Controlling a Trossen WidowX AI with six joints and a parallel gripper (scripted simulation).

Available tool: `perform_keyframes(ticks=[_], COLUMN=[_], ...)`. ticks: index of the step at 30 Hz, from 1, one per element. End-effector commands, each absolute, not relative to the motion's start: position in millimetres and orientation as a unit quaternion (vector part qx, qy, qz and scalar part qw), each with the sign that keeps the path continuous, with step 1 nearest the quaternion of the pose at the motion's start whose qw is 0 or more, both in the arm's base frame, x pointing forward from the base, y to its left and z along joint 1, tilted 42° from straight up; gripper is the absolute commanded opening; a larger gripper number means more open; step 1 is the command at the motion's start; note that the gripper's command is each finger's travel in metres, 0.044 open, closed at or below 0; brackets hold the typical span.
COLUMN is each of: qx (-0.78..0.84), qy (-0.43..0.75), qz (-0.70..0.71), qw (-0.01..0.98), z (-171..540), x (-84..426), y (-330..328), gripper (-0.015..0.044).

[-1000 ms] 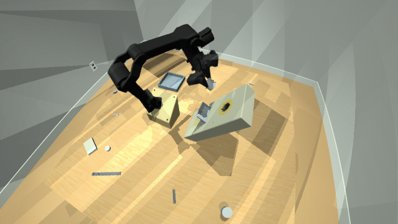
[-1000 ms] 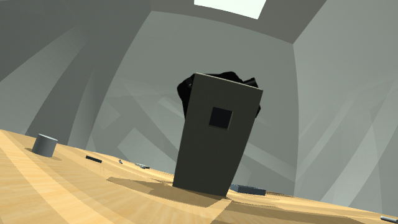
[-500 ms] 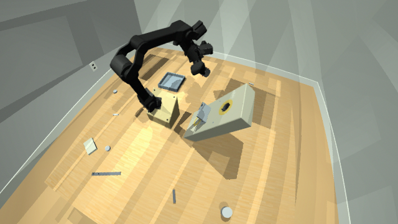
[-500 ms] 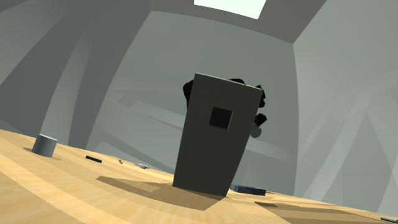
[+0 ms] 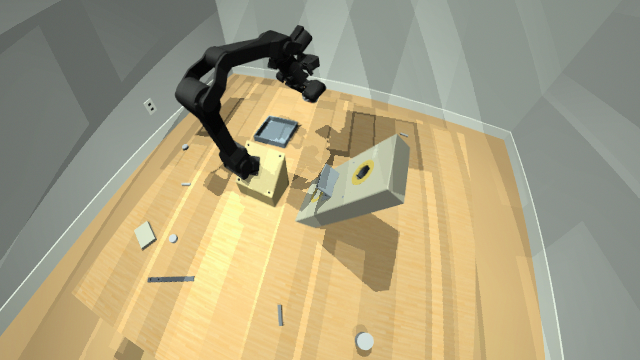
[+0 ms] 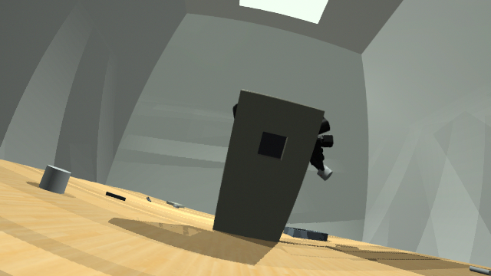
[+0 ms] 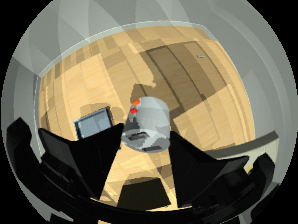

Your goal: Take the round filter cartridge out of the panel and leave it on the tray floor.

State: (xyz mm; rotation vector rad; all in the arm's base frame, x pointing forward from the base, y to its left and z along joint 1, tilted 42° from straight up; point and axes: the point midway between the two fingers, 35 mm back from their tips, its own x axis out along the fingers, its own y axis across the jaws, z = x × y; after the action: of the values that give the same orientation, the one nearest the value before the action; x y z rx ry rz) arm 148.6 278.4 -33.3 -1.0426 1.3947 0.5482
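At the far left of the top view, loose bits lie scattered on the wooden surface [image 5: 240, 260]: a small flat plate [image 5: 144, 234] and a dark strip [image 5: 170, 279], none of them part of the job. Further right, the arm rises from its tan base block [image 5: 263, 175] and arches high, which lifts its load well above everything below. Just beyond the base sits the tray [image 5: 276, 131], a shallow dark-rimmed box with a pale floor, apparently with nothing in it and waiting as the drop-off place.

Right of the tray and higher up hangs the gripper [image 5: 309, 91]. Its fingers are pinched on the filter cartridge [image 7: 148, 123], which the wrist view shows as a pale round body gripped between the two dark fingers, with small red and orange marks on its side. The fingers stand partway apart, stopped by the cartridge's width. The exterior view shows the same pale cylinder [image 6: 325, 173] in mid-air, touching nothing else.

Farther right, the service panel [image 5: 370, 192] leans on the surface, and its yellow-ringed socket [image 5: 362, 172] now looks dark and hollow, so the extraction looks done. In the wrist view the tray [image 7: 93, 124] lies left of the cartridge, so the carry likely needs to go sideways before lowering and releasing.
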Motion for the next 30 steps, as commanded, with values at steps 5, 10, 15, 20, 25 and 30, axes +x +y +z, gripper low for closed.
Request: perform_keyframes(ticks=[5,10,15,20,25,30], qx=[-0.458,-0.468,-0.477,-0.485,-0.493,-0.496], qy=[0.602,0.599,0.595,0.59,0.583,0.58], qz=[0.284,0.334,0.383,0.429,0.472,0.492], qw=[0.589,0.557,0.522,0.483,0.441,0.419], z=[-54.2,-80.7,-104.1,-124.1,-140.3,-147.0], x=[122.9,86.0,49.7,15.2,-16.7,-31.3], y=[283.1,281.3,273.2,259.1,239.7,228.3], gripper=[0.0,0.0,0.0,0.0,0.0,0.0])
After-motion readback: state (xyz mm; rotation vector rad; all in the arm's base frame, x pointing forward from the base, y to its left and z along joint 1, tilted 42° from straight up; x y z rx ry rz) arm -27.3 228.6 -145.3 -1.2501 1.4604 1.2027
